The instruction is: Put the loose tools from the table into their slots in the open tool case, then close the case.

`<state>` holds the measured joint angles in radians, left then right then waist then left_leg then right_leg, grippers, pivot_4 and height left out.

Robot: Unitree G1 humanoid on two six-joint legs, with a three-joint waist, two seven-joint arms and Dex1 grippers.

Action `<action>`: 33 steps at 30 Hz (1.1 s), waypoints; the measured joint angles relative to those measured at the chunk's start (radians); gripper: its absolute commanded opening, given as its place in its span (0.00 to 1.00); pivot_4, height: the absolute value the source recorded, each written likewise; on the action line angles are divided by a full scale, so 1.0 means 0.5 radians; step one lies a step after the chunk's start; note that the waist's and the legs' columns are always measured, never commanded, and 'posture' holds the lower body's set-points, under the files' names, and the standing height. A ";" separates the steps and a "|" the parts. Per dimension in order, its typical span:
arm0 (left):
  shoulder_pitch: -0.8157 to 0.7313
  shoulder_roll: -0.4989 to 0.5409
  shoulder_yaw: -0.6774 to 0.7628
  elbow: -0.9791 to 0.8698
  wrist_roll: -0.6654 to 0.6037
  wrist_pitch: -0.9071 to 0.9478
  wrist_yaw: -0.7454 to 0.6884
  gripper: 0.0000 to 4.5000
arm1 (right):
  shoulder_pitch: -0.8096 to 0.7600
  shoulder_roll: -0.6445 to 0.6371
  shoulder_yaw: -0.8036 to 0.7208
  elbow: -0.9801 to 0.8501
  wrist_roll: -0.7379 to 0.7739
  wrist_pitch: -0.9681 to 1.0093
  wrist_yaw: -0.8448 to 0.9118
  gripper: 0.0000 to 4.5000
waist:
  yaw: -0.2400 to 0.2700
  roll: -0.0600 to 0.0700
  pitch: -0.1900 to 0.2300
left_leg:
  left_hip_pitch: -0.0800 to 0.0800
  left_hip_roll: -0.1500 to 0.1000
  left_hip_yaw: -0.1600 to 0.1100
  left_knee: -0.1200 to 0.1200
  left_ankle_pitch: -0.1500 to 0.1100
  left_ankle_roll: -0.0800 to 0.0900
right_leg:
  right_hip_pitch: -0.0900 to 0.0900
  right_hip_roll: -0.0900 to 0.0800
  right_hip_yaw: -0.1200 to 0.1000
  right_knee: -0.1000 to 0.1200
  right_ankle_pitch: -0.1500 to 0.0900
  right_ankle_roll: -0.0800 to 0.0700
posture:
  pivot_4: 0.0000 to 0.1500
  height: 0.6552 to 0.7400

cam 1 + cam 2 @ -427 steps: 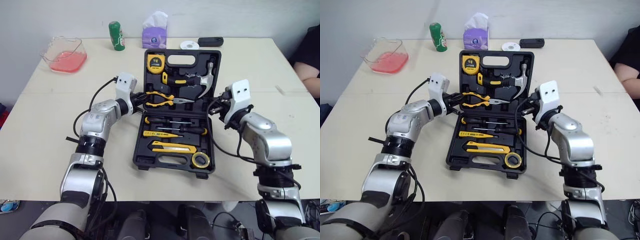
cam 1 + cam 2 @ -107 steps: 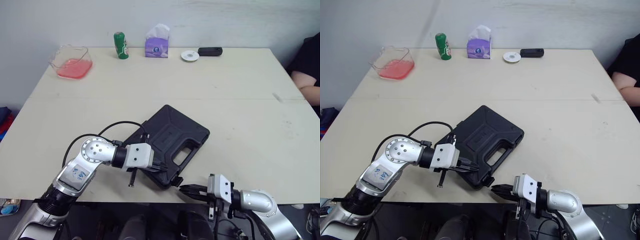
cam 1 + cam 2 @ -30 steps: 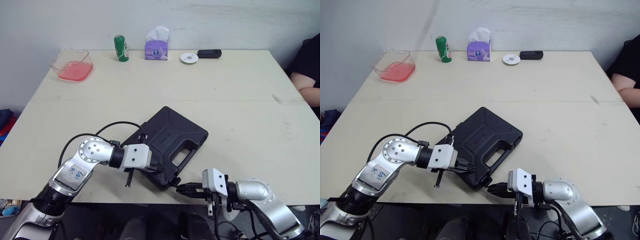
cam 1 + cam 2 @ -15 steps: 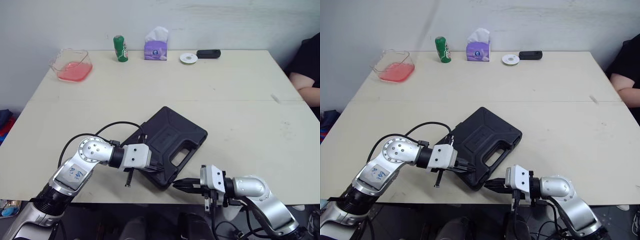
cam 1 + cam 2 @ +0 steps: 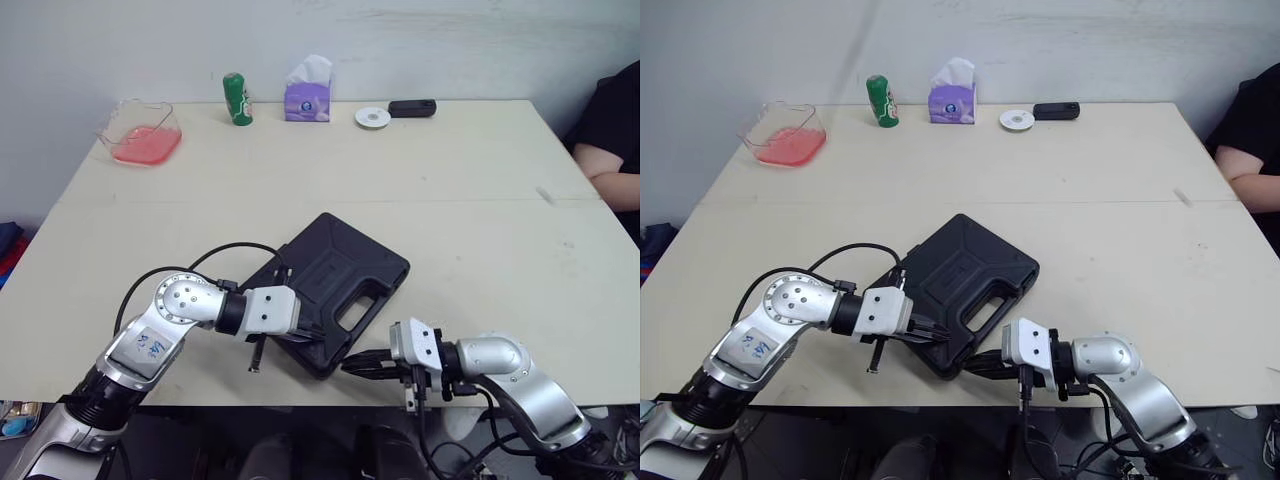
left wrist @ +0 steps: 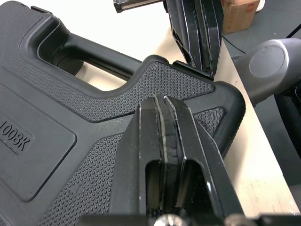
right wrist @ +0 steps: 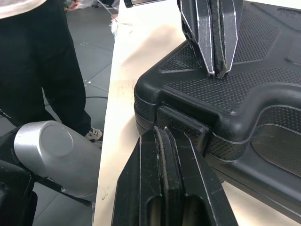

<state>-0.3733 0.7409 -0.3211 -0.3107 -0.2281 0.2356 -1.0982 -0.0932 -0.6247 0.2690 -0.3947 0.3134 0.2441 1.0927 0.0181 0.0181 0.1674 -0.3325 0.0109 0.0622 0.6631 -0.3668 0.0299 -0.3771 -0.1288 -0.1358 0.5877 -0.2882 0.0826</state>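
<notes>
The black tool case [image 5: 340, 272] lies closed and turned diagonally near the table's front edge, handle cut-out toward the right. My left gripper [image 5: 314, 337] is shut, its tips pressed on the textured lid [image 6: 70, 117] at the near corner. My right gripper [image 5: 352, 364] is shut and comes in low from the table edge. Its tips touch the latch [image 7: 182, 126] on the case's near side. In the right wrist view the left gripper [image 7: 214, 56] stands on the lid just above the latch. No loose tools lie on the table.
Along the far edge stand a pink container [image 5: 140, 132], a green can [image 5: 235, 98], a purple tissue box [image 5: 306, 90], a white disc [image 5: 372, 117] and a black device [image 5: 412, 107]. A person's arm [image 5: 610, 150] rests at the right edge. The table's front edge runs just below the case.
My right gripper has moved left and in toward the case's near corner, now touching the latch. The left gripper stays pressed on the lid.
</notes>
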 measured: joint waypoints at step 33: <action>0.833 0.495 1.625 0.940 -0.116 -0.454 0.225 1.00 | -0.049 -0.932 -1.457 0.820 0.035 -0.504 0.189 0.99 | 0.007 -0.020 0.079 | -0.045 -0.003 0.012 0.005 0.008 -0.007 | -0.040 0.006 -0.004 -0.002 0.007 0.014 | 1.00 1.00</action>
<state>0.0431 0.9885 0.4913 0.1593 -0.2859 0.0086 -0.9856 -0.1175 -1.0906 -0.4594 0.0152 0.3310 -0.0081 1.1874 0.0219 0.0079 0.2069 -0.3551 0.0095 0.0680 0.6656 -0.3625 0.0264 -0.3969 -0.1257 -0.1378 0.5864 -0.2845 0.0894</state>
